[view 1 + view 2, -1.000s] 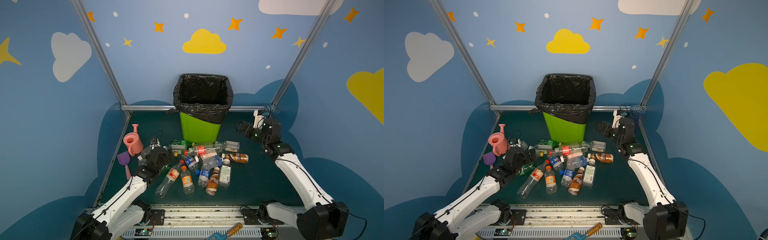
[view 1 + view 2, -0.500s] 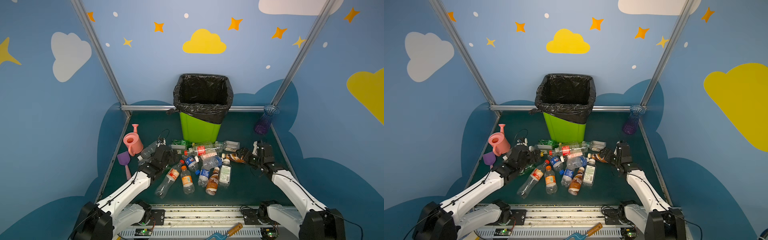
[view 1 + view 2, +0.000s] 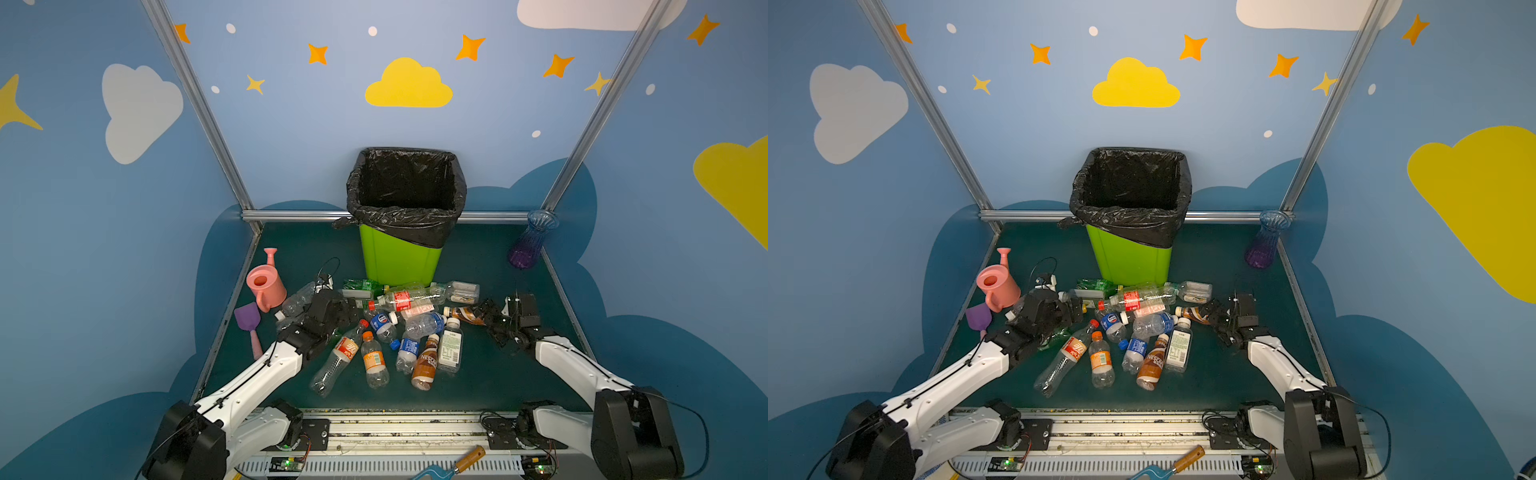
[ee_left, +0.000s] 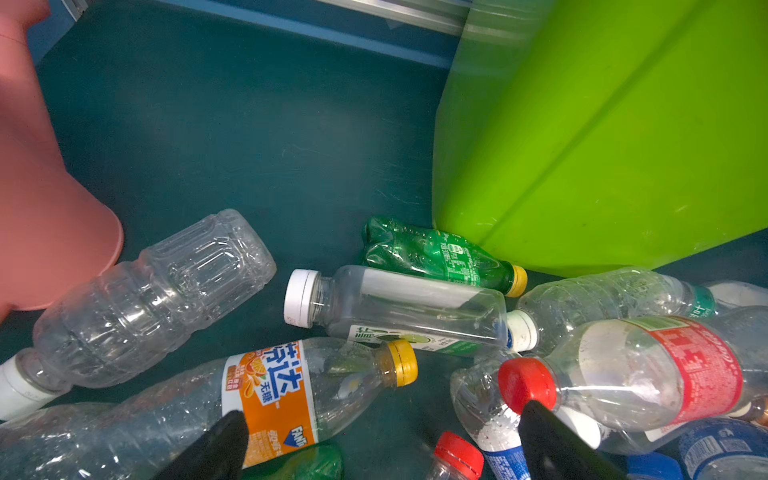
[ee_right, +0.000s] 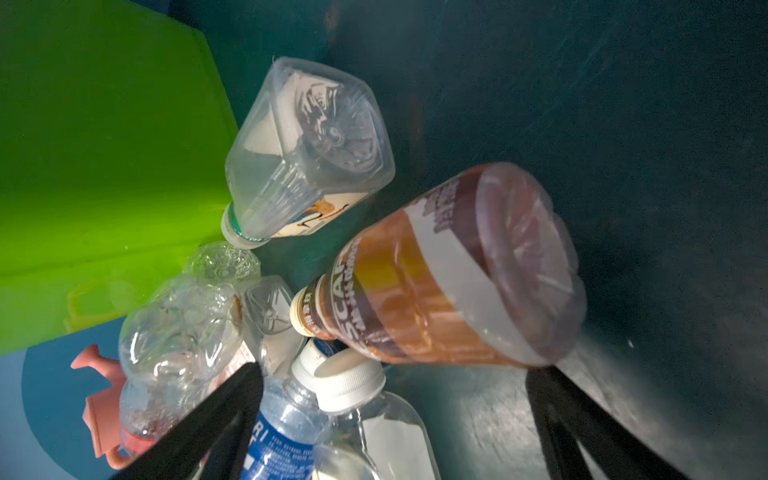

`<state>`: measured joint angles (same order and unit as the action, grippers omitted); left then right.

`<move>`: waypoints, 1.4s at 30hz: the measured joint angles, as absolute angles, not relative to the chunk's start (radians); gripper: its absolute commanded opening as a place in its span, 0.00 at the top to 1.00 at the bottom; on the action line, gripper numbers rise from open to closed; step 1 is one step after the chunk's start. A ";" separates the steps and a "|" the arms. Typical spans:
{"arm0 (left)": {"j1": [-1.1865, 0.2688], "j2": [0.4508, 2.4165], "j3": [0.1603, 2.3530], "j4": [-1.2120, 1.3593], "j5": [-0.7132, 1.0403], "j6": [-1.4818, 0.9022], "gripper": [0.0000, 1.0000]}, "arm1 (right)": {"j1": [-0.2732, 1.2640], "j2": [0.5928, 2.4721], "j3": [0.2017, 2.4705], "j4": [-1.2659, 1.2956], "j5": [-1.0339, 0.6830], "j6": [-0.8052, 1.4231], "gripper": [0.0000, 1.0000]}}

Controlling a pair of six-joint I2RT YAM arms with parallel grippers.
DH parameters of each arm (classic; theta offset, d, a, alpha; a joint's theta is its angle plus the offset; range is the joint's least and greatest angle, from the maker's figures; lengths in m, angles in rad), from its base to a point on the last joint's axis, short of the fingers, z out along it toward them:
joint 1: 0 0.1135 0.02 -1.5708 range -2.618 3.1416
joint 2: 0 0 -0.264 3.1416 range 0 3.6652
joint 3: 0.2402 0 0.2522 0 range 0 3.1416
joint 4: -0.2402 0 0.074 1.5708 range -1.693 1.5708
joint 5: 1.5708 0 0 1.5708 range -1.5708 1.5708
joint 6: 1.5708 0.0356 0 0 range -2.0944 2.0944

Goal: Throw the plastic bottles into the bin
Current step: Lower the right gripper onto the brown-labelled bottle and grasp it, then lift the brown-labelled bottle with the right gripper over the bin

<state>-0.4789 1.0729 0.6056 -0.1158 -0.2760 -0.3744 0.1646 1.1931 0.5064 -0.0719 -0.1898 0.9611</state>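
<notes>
Left wrist view: the left tool stands spread wide, pinching nothing, over an orange-labelled bottle and a red-capped bottle. The right tool is equally spread and empty, with one brown bottle just ahead of its fingertips. In both top views roughly fifteen plastic bottles lie heaped on the tabletop, overlapping too much for an exact count, in front of the one bin. One watering can and one vase stand apart.
</notes>
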 measured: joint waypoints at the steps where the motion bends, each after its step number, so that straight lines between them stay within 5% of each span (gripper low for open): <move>1: -0.479 1.074 0.606 -0.116 -0.276 -0.374 0.00 | 0.163 1.206 0.506 -0.062 -0.192 0.969 0.03; 11: -0.479 1.076 0.606 -0.116 -0.278 -0.374 0.00 | 0.129 1.314 0.506 0.008 -0.189 1.059 0.06; 42: -0.479 1.074 0.605 -0.117 -0.286 -0.374 0.00 | 0.009 1.347 0.488 0.086 -0.033 1.147 0.41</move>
<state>-0.4789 1.0740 0.6048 -0.1173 -0.2863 -0.3740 0.0090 1.3468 0.4877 0.0856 -0.0326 1.1473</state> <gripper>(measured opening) 0.997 0.633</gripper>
